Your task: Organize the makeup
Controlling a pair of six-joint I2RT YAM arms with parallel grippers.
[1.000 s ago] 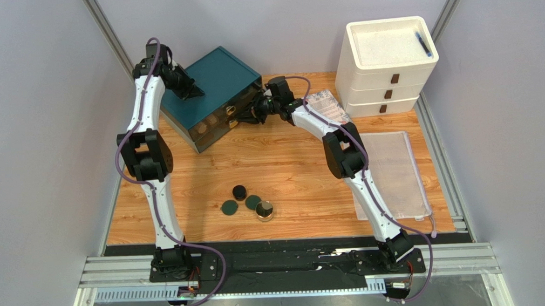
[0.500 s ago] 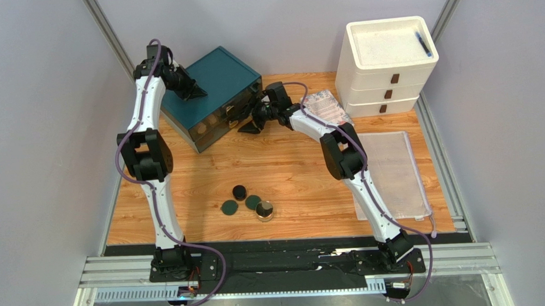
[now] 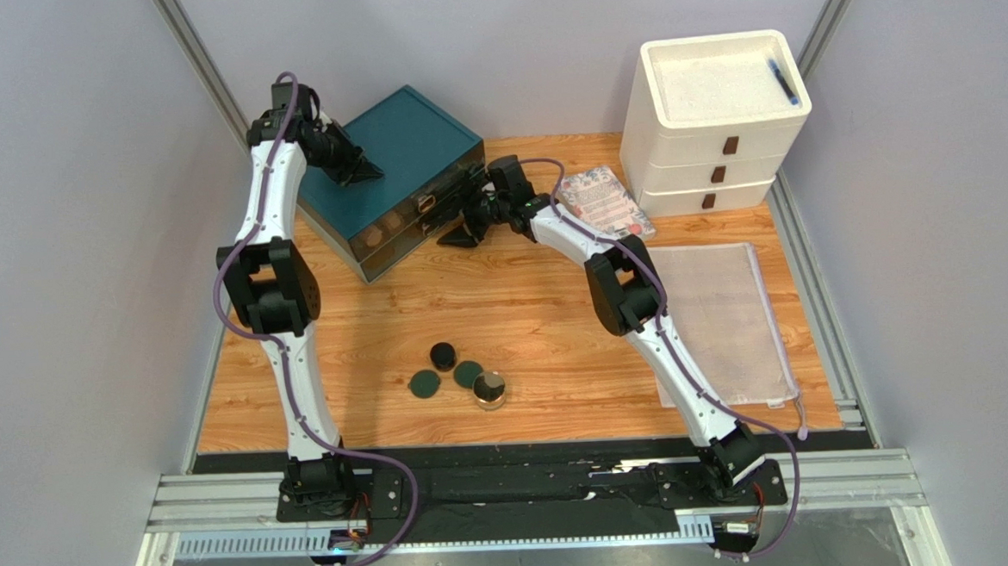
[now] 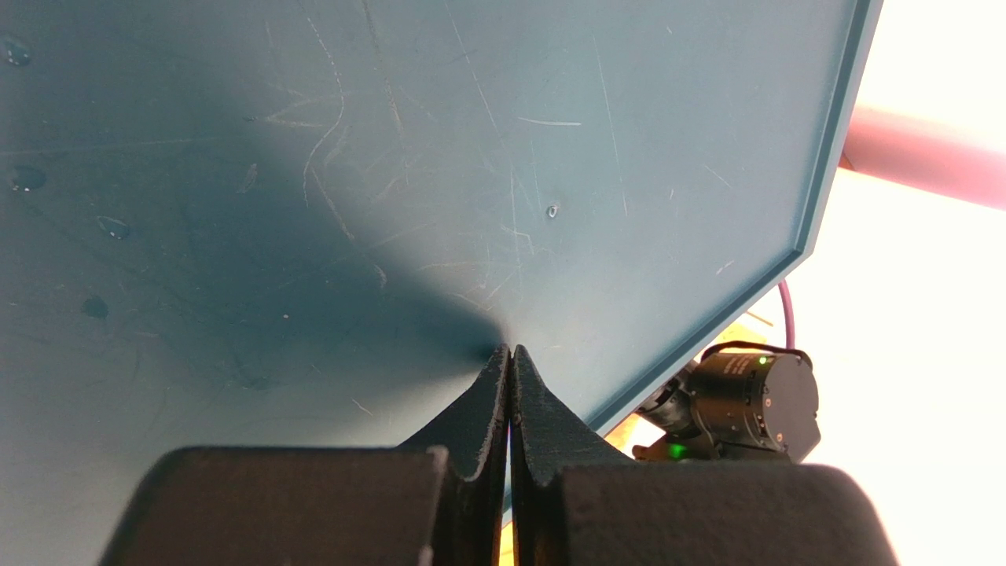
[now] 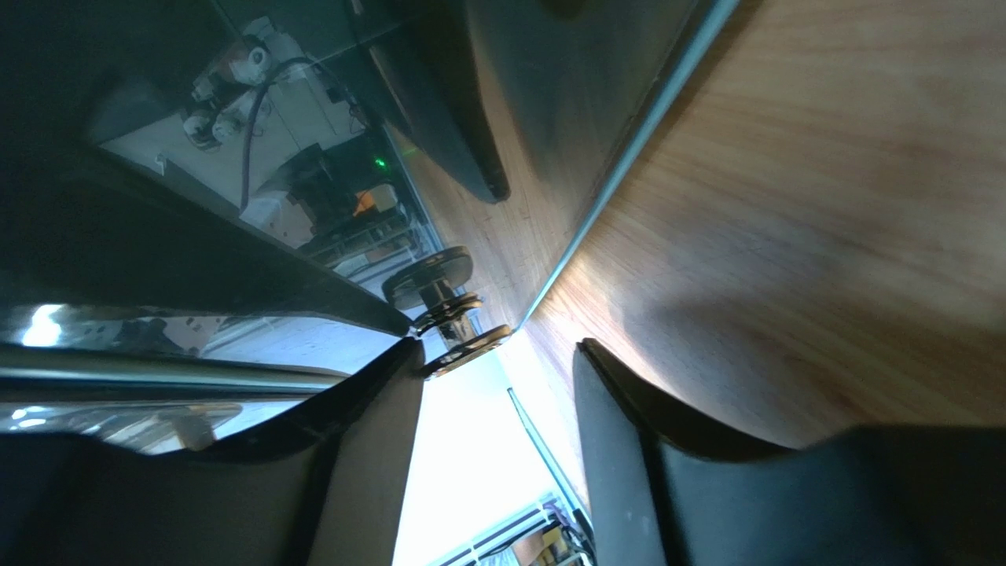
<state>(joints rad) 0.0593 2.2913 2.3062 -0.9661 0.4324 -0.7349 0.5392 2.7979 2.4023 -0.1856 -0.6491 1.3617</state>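
Several round compacts lie on the table's near middle: a black one (image 3: pixel 442 355), two dark green ones (image 3: pixel 424 387) (image 3: pixel 469 373) and a gold-rimmed one (image 3: pixel 489 390). No bottles or tubes show in the open; tan shapes show faintly behind the smoky drawer fronts of the teal box (image 3: pixel 402 159). My left gripper (image 3: pixel 361 172) (image 4: pixel 510 350) is shut and empty, its tips pressed on the box lid (image 4: pixel 354 177). My right gripper (image 3: pixel 458 234) (image 5: pixel 498 348) is open and empty, low beside the box's drawer front, with a metal drawer knob (image 5: pixel 446 309) just off its left fingertip.
A white three-drawer unit (image 3: pixel 716 123) stands at the back right with a dark pen (image 3: pixel 784 82) on top. A patterned booklet (image 3: pixel 602 200) lies beside it. A clear mesh pouch (image 3: pixel 725 317) lies at the right. Grey walls close both sides.
My right gripper has dropped toward the table; its elbow has shifted left. The left gripper and the compacts have not moved.
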